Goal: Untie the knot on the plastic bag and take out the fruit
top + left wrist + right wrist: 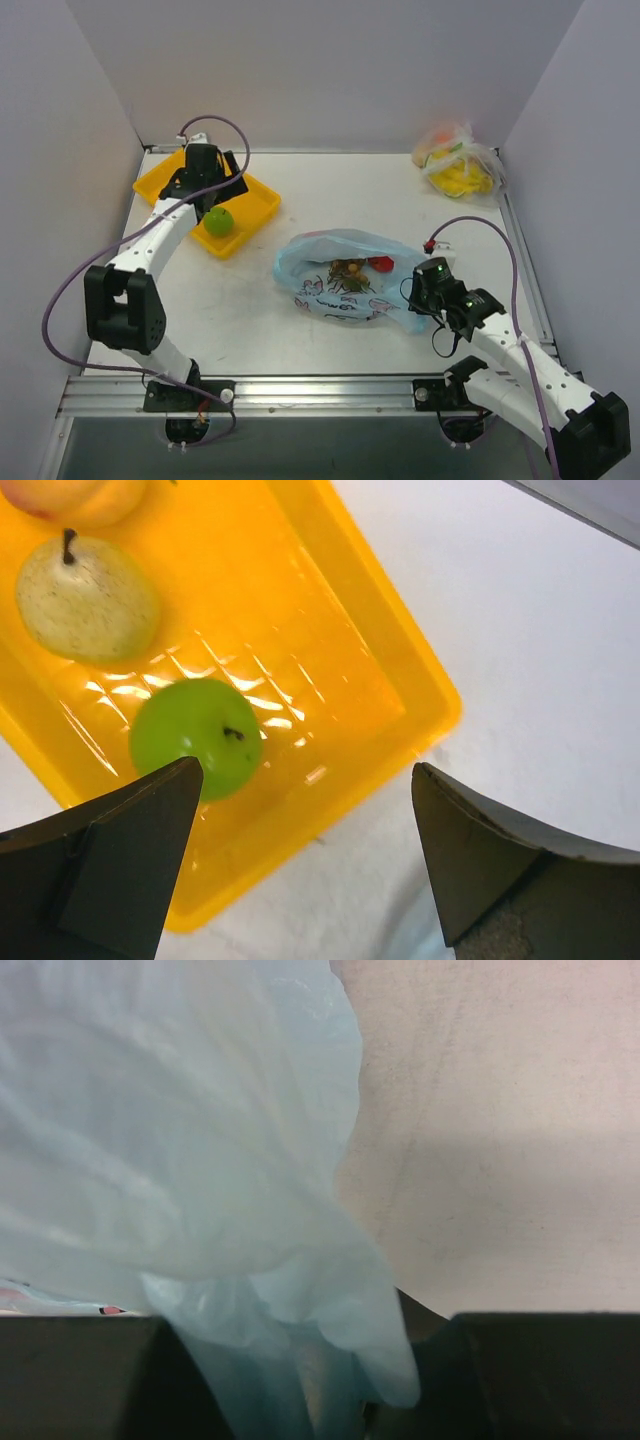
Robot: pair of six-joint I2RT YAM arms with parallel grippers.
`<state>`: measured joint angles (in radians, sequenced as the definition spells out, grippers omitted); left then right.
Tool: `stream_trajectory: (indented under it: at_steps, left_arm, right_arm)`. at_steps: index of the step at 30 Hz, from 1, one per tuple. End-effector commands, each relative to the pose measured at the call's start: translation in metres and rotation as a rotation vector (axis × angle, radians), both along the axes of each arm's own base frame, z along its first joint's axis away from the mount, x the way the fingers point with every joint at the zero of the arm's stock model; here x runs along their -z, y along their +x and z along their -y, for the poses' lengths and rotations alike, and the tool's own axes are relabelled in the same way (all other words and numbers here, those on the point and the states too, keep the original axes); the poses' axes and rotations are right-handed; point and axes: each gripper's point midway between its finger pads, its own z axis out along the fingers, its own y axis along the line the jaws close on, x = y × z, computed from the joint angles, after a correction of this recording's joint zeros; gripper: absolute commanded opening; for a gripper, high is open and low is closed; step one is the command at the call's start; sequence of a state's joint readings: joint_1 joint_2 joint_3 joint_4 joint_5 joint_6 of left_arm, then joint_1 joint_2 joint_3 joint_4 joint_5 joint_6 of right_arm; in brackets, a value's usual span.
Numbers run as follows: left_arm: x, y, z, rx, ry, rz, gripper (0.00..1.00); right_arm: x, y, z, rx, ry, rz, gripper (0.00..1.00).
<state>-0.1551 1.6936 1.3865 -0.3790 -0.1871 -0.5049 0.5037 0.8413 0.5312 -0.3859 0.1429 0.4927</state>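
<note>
The plastic bag, light blue and translucent with a white printed panel, lies flattened and crumpled in the middle of the worktop, opened so that fruit shows inside. Its near-right end is gathered and pinched in the right end effector. Inside it lie a brown bunch of small round fruit and, just beside that, a red apple. A green apple, a pale yellow pear and an orange-toned piece, cut off by the frame edge, lie apart in the yellow tray.
</note>
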Motion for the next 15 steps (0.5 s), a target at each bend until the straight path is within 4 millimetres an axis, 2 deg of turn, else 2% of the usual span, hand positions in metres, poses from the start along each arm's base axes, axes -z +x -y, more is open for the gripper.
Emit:
stream_trajectory:
  at_steps: [1, 2, 3, 4, 5, 6, 7, 8, 10, 11, 15]
  left_arm:
    - [-0.070, -0.053, 0.067, 0.186, 0.023, 0.155, 0.97]
    - [-0.090, -0.075, 0.084, 0.235, 0.020, 0.199, 0.97]
    - [-0.082, -0.093, 0.094, 0.256, 0.044, 0.187, 0.98]
    - [-0.083, -0.109, 0.108, 0.280, 0.024, 0.189, 0.97]
    - [-0.096, -0.142, 0.141, 0.365, -0.024, 0.226, 0.97]
    - [-0.096, -0.157, 0.151, 0.373, -0.053, 0.234, 0.97]
    - [-0.084, -0.177, 0.164, 0.378, -0.105, 0.209, 0.98]
    - [-0.089, -0.205, 0.187, 0.452, -0.141, 0.221, 0.97]
    - [-0.083, -0.230, 0.202, 0.454, -0.167, 0.211, 0.97]
    - [-0.082, -0.249, 0.218, 0.510, -0.180, 0.205, 0.97]
    - [-0.063, -0.262, 0.243, 0.579, -0.153, 0.141, 0.97]
  right_arm:
    - [-0.011, 0.005, 0.004, 0.013, -0.014, 0.032, 0.21]
    - [-0.012, 0.005, 0.004, 0.011, -0.013, 0.035, 0.22]
    - [-0.013, 0.005, 0.004, 0.010, -0.014, 0.038, 0.22]
    - [-0.013, 0.005, 0.004, 0.009, -0.015, 0.038, 0.22]
    - [-0.013, 0.006, 0.004, 0.008, -0.016, 0.037, 0.22]
    - [-0.014, 0.006, 0.003, 0.009, -0.015, 0.038, 0.22]
    - [-0.013, 0.006, 0.003, 0.008, -0.015, 0.037, 0.22]
    - [-0.013, 0.007, 0.003, 0.009, -0.012, 0.039, 0.22]
    - [-0.014, 0.008, 0.001, 0.010, -0.007, 0.041, 0.22]
    - [-0.015, 0.008, 0.001, 0.011, -0.003, 0.043, 0.22]
    - [-0.015, 0.007, -0.002, 0.008, 0.018, 0.047, 0.22]
